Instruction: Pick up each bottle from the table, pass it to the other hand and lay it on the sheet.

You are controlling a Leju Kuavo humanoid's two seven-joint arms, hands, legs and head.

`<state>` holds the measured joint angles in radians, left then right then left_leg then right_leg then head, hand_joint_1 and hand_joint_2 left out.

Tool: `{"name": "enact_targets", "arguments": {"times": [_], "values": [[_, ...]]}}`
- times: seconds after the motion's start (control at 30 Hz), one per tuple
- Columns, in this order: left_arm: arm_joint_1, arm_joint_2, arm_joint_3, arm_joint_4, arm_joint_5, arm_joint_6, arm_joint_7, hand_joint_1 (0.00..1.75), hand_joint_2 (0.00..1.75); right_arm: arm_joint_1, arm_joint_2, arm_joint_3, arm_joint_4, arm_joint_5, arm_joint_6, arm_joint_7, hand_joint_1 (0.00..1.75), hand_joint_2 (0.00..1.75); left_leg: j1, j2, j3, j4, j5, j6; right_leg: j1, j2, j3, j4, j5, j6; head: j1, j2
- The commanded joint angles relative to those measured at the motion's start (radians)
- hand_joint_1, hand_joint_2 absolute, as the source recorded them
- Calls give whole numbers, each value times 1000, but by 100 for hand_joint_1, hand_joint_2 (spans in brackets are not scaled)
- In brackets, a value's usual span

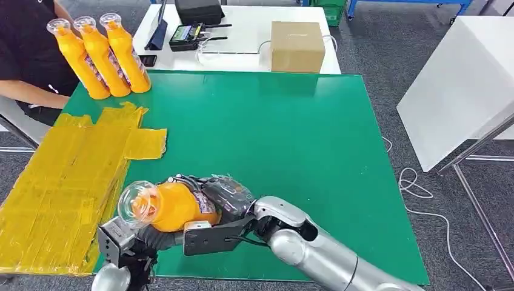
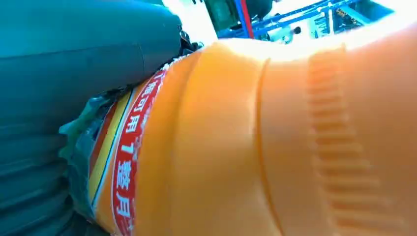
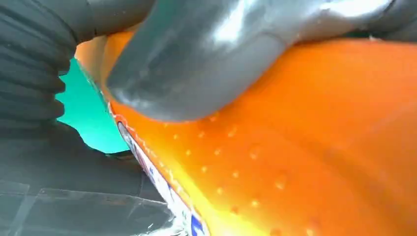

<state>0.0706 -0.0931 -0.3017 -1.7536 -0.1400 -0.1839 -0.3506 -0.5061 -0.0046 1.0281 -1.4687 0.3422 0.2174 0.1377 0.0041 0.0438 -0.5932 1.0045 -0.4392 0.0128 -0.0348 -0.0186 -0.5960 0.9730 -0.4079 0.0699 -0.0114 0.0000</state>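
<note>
An orange bottle point(image 1: 173, 206) with a clear cap point(image 1: 134, 204) hangs on its side above the green table's point(image 1: 291, 145) near left corner, cap to the left. My right hand point(image 1: 227, 195) wraps its base, and its thumb point(image 3: 196, 73) presses on the bottle point(image 3: 305, 147). From below, my left hand point(image 1: 142, 239) cups the neck end, and the bottle point(image 2: 275, 147) lies against that hand's grey cover point(image 2: 74, 64). Three more orange bottles point(image 1: 106, 57) stand upright at the table's far left corner. The yellow sheet point(image 1: 60, 182) lies along the left edge, just left of the held bottle.
A person in black point(image 1: 30, 48) sits at the far left, behind the standing bottles. Behind the green table is a white table point(image 1: 242, 30) with a cardboard box point(image 1: 297, 45) and black devices point(image 1: 188, 36). A white panel point(image 1: 460, 79) leans at the right, with cables on the floor.
</note>
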Motion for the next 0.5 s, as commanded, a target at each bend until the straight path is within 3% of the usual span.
{"name": "enact_targets", "arguments": {"times": [0.03, 0.1, 0.13, 0.17, 0.3, 0.33, 0.5], "values": [[-9, -39, 38, 29, 40, 0, 8, 175, 175, -31, -3, 90, -2, 12, 2, -14, 175, 175, 2, -3, 4, 1, -2, -1, 2, 2, 4, 0, -1, -5, 0, 0], [-3, -39, 54, 25, 51, 9, 11, 175, 175, -22, -14, 83, -10, 28, -14, -14, 175, 175, 1, -2, 1, 0, 0, 0, 1, 0, 1, 0, 0, -2, 0, 0], [1, -34, 69, 20, 51, 16, 13, 175, 175, -14, -27, 76, -18, 40, -26, -14, 124, 175, 1, -3, 3, 0, -1, -1, 1, 1, 3, 0, -1, -4, 0, 0], [9, -33, 88, 14, 47, 32, 17, 175, 175, 3, -41, 58, -36, 65, -57, -14, 2, 175, 2, -4, 5, 0, -2, -1, 2, 1, 5, 0, -1, -5, 0, 0], [55, -22, 185, -37, -36, 108, 14, 175, 175, 138, -114, -71, -175, 150, -156, -29, 0, 175, 1, -4, 2, -1, 0, 0, 1, -2, 3, -2, 0, -2, 0, 0], [60, -20, 196, -42, -38, 104, 12, 175, 175, 149, -122, -81, -191, 155, -149, -33, 0, 175, 4, -8, 8, 0, -3, -1, 3, -1, 9, -2, -3, -6, 0, 0], [60, -25, 193, -42, -38, 103, 12, 175, 175, 149, -115, -82, -189, 158, -145, -32, 0, 175, 1, -2, 2, 0, -1, -1, 1, 1, 2, 0, -1, -4, -1, 0]]}}
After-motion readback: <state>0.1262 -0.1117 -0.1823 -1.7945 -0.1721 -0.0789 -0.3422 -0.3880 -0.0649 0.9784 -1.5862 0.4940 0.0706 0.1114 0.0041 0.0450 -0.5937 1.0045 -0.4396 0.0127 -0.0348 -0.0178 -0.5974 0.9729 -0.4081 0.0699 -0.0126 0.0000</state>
